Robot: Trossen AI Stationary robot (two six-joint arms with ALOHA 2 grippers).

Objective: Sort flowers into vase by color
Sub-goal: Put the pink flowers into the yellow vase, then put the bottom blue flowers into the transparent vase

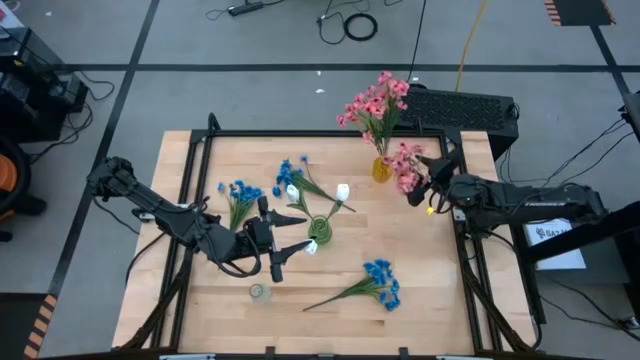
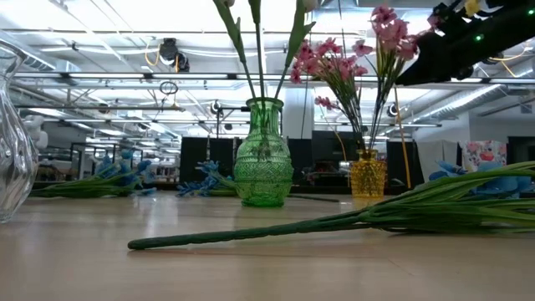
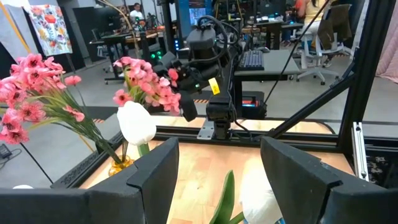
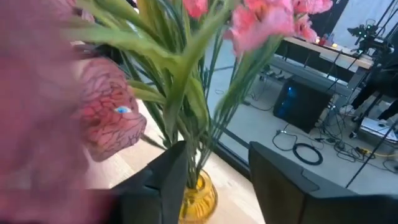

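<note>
Open workshop around a pale wooden table [image 1: 420,300]

Grey floor [image 1: 250,90] crossed by dark lines and loose cables [image 1: 355,25] — ceiling light strips [image 2: 125,17], desks, an office chair [image 3: 326,37], a floral poster [image 3: 46,28].

Overhead view of a wooden table [image 1: 420,300] framed by dark rails. Left gripper [image 1: 292,232], fingers spread, lies just beside a green vase [image 1: 321,229] holding white buds [image 1: 343,191], with a blue spray [image 1: 291,177] on the table behind it. Right gripper [image 1: 418,182] sits among the pink blossoms [image 1: 405,165] of a spray above a yellow vase [image 1: 381,169], which holds taller pink flowers [image 1: 374,101]; whether the fingers grip the spray cannot be determined. A blue spray [image 1: 240,195] lies on the table beside the left arm; another blue spray [image 1: 380,280] lies nearer the front edge. A small clear vase [image 1: 259,291] stands near the front. A large black box [image 1: 462,106] rests beyond the table's far right corner.
</note>
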